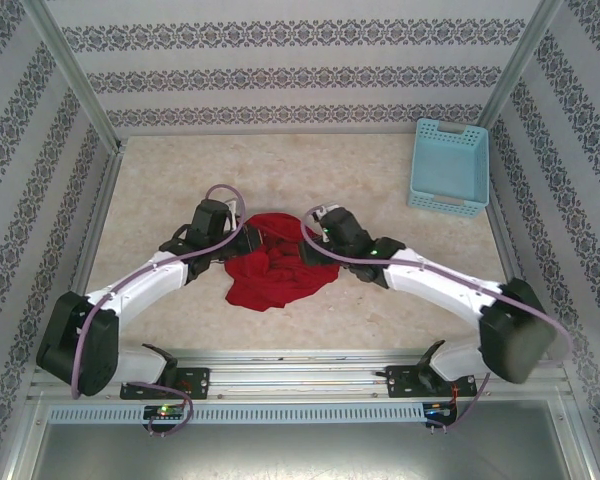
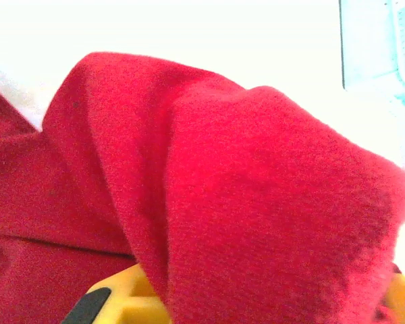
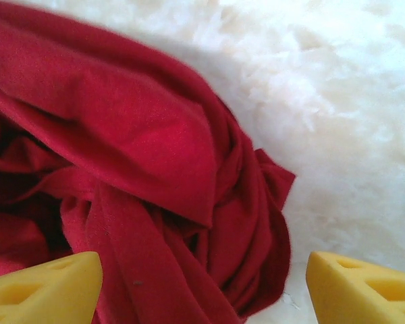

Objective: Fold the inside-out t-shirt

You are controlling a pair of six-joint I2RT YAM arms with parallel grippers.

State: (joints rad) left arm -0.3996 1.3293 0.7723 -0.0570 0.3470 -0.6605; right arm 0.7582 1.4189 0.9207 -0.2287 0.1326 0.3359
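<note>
The shirt (image 1: pixel 275 270) lies in a crumpled red heap at the middle of the table (image 1: pixel 180 180), nowhere near flat, its folds twisted over one another. The left hand (image 1: pixel 243 237) is at the heap's 10 o'clock edge, closed. From its own camera the cloth bulges up over its yellow fingers (image 2: pixel 121 300), so I take it to be pinching a fold. The right hand (image 1: pixel 308 243) sits at the 2 o'clock edge with its fingers (image 3: pixel 47 287) spread wide. Cloth lies between them, but nothing is clamped.

My first worry is what the left hand has hold of. I can't tell whether it is a hem, a sleeve or a wad from the middle. If it pulls toward 9 o'clock on a thick bunch, the whole lump may drag across the table instead of opening out. If the pinch is thin, it may slip free.

The right hand hangs over a rope-like twist of layers. Closing there could catch several thicknesses at once, and then pulling the two hands apart would tighten the tangle rather than spread it.

The hands are also near each other across a small heap, so reaching for the same fold could make them knock.

The basket (image 1: pixel 448 168), off at 1 o'clock, is well apart and no hazard.
</note>
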